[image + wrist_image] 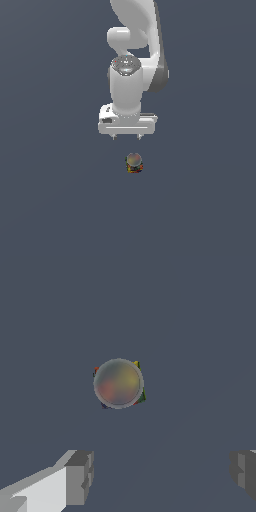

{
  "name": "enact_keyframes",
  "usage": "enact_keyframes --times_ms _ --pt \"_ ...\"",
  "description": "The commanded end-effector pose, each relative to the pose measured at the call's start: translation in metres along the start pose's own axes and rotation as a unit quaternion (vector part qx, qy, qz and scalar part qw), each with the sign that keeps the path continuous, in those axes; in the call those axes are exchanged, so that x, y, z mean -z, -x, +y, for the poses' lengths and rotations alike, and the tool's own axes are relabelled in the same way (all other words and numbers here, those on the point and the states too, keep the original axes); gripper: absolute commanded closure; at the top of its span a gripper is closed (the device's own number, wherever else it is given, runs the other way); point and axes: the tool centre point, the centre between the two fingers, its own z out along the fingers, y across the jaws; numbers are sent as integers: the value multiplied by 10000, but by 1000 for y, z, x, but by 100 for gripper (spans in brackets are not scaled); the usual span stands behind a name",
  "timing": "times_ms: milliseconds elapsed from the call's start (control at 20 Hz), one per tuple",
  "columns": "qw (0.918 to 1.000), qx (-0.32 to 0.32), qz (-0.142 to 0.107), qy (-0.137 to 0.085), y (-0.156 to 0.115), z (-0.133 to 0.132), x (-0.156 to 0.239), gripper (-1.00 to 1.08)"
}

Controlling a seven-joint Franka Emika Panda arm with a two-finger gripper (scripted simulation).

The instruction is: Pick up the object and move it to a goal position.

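The pincer (127, 137) hangs with its fingers (79, 476) spread wide, holding nothing. The jar (133, 163) stands upright on the grey surface (50, 200), below the pincer and apart from it, its round greyish top facing up.

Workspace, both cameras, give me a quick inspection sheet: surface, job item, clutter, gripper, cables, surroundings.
Surface: flat, plain dark grey-blue floor.
Job's things: small speckled jar with a greyish round top, standing upright on the floor, untouched.
Clutter: nothing seen.
Grippers: gripper open, hanging above the jar; its fingers are spread wider than the jar, holding nothing.
Cables: nothing seen.
Surroundings: only the white arm; no goal marker visible.
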Motion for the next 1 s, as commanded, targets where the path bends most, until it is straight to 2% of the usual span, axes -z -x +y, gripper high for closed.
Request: enact_keyframes --times_ms 0,450,950 --pt "10000 0 0 0 0 0 0 -92" --pt "9996 261 -25 -58 4 -18 -6 -92" --pt "9994 340 -43 -51 -3 -20 -13 -92"
